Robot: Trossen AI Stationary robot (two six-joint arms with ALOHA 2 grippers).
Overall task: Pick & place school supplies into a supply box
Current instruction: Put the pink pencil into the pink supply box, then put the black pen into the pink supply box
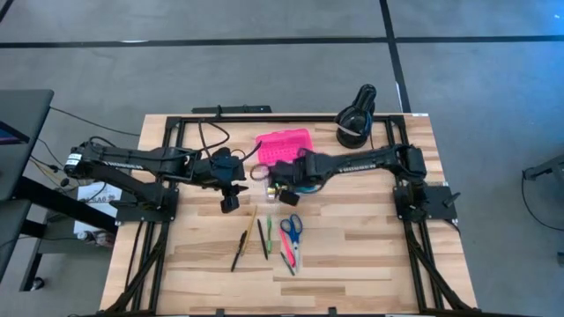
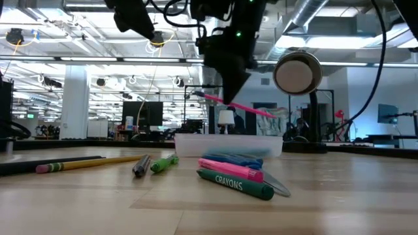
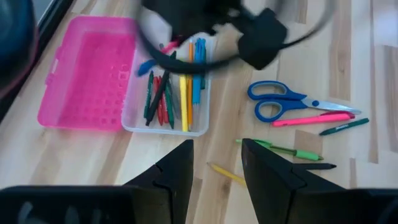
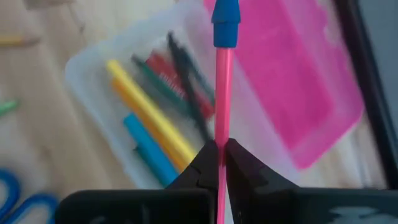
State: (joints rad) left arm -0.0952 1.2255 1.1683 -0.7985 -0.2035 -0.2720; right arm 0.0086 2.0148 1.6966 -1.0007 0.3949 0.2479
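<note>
Right pincer (image 4: 219,163) clamped on a pink pen (image 4: 221,93) above the supply box (image 1: 284,143) at the table's far middle, left pincer (image 3: 217,163) apart, empty, hovering left of it, scissors (image 1: 292,227) and pencils nearer.

The table (image 1: 352,255) under me is pale wood in jointed strips, smooth with a faint sheen. On it, the supply box (image 3: 93,81) looks like plastic: a glossy bright pink lid with a dimpled inside, beside it a clear, cloudy base. My right gripper (image 4: 221,152) has matt black fingers pinching a smooth pink pen (image 4: 221,93) capped in blue plastic.
</note>
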